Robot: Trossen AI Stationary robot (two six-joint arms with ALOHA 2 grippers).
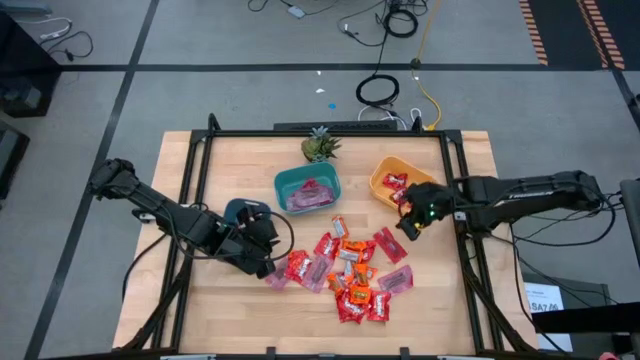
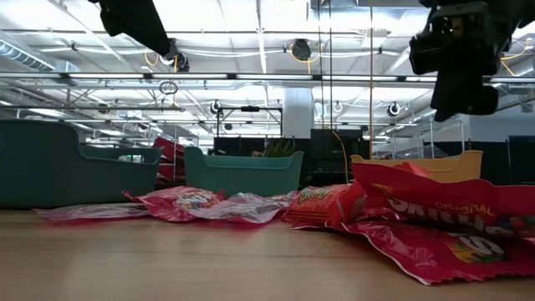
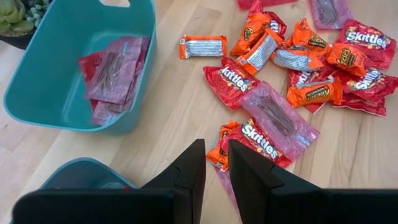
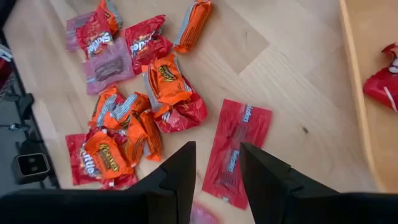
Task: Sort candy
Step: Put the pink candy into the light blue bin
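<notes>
The candy (image 1: 345,270) lies in a loose heap of red, orange and pink wrappers on the wooden table; it also shows in the left wrist view (image 3: 292,68) and the right wrist view (image 4: 143,93). My left gripper (image 1: 266,262) hovers at the heap's left edge, its fingers (image 3: 216,163) a narrow gap apart with nothing between them. My right gripper (image 1: 408,226) hangs above the table between the heap and the yellow bowl (image 1: 398,183), open (image 4: 217,165) and empty, over a red wrapper (image 4: 239,146).
A teal bowl (image 1: 308,188) holds pink candies (image 3: 112,71). The yellow bowl holds red ones (image 4: 382,84). A darker blue bowl (image 1: 245,212) sits beside my left gripper. A small green plant (image 1: 320,147) stands at the far edge. A black frame (image 1: 200,180) borders the table.
</notes>
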